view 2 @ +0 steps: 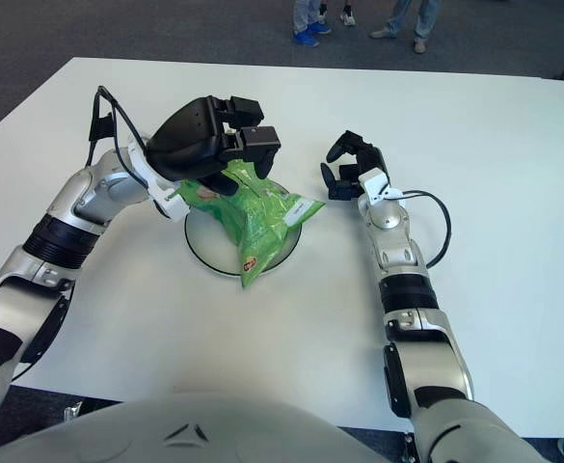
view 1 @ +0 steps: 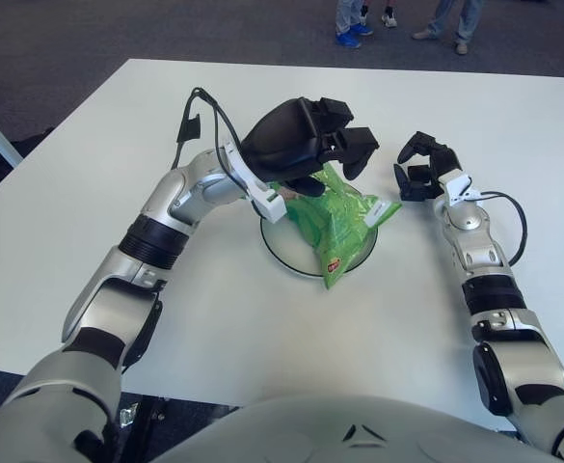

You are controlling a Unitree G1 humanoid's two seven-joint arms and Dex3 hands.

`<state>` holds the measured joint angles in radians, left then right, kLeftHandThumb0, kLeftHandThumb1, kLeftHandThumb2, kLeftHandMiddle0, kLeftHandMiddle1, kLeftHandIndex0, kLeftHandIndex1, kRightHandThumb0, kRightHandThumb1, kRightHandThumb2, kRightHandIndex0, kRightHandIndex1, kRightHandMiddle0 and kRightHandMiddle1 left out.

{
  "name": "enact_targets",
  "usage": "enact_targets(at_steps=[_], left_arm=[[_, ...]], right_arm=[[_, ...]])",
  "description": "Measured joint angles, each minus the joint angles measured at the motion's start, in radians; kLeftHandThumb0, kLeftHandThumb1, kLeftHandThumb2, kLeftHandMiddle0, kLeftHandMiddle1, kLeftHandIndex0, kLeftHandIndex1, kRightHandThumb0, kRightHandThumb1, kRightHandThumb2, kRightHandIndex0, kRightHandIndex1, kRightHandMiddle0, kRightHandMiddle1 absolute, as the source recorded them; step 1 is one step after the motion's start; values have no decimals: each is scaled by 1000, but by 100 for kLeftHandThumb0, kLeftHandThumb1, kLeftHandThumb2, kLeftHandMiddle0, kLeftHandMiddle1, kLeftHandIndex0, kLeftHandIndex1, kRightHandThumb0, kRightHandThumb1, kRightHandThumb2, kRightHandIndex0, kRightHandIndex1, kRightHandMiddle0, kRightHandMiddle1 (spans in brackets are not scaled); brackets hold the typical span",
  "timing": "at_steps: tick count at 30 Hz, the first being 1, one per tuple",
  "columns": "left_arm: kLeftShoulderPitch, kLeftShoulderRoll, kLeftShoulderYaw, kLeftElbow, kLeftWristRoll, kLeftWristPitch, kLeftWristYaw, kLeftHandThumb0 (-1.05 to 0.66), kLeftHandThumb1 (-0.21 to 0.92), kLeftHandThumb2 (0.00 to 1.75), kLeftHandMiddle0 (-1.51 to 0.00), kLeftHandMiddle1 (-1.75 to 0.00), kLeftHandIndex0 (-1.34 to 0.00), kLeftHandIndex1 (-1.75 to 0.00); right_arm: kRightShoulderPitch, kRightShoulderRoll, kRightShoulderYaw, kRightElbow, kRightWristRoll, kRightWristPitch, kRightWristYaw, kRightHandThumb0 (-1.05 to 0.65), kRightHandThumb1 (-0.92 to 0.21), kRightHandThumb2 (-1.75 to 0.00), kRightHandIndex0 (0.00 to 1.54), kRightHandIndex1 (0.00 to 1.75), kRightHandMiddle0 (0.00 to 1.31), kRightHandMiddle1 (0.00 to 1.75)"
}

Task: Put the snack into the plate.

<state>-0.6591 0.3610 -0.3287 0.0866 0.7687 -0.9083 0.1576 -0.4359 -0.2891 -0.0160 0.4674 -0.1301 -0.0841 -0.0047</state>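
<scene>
Snack bag (view 1: pixel 337 224), a green crinkled packet with a small red mark near its lower tip, is lying across the white plate (view 1: pixel 280 246); its lower corner is overhanging the plate's near rim and its right corner is reaching past the right rim toward the right hand. The plate, round with a thin dark edge line, is sitting on the white table (view 1: pixel 262 328) around the middle of its width, closer to the far edge than to the near one.

Left hand (view 1: pixel 306 145), black, is hovering directly above the bag's upper end, its fingers (view 1: pixel 351 145) extending forward and to the right. The lowest finger is showing against the top of the packet, but whether it is gripping or merely touching the film cannot be told. The silver left arm is reaching in from the near left corner of the table, with a black cable looping above its forearm.

Right hand (view 1: pixel 420 166) is showing just right of the plate and the bag's right corner, fingers loosely curled and holding nothing; whether it is touching the table cannot be told. A black cable is curving beside its forearm.

Beyond the table's far edge, the legs and shoes of standing people (view 1: pixel 359 21) are showing on dark carpet.
</scene>
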Motion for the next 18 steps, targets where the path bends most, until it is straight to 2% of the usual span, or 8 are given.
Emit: enact_targets(at_steps=[4, 7, 12, 18], left_arm=[[50, -31, -1, -19, 93, -10, 93, -1, -4, 173, -89, -175, -65, -174], [68, -35, 0, -21, 124, 3, 121, 0, 1, 168, -85, -175, -61, -174], [77, -29, 0, -33, 147, 32, 123, 0, 8, 159, -79, -174, -55, -175], [71, 5, 4, -49, 177, 55, 110, 0, 11, 156, -78, -172, -53, -175]], right_arm=[[-7, 2, -1, 13, 0, -1, -2, -49, -30, -133, 125, 175, 63, 175], [-8, 3, -2, 15, 0, -1, -4, -49, -30, -134, 125, 175, 63, 175], [-6, 5, -12, 16, 7, -1, -2, -50, -29, -134, 124, 175, 64, 175], [-10, 7, -15, 30, 24, -16, 2, -50, -28, -136, 125, 175, 65, 175]])
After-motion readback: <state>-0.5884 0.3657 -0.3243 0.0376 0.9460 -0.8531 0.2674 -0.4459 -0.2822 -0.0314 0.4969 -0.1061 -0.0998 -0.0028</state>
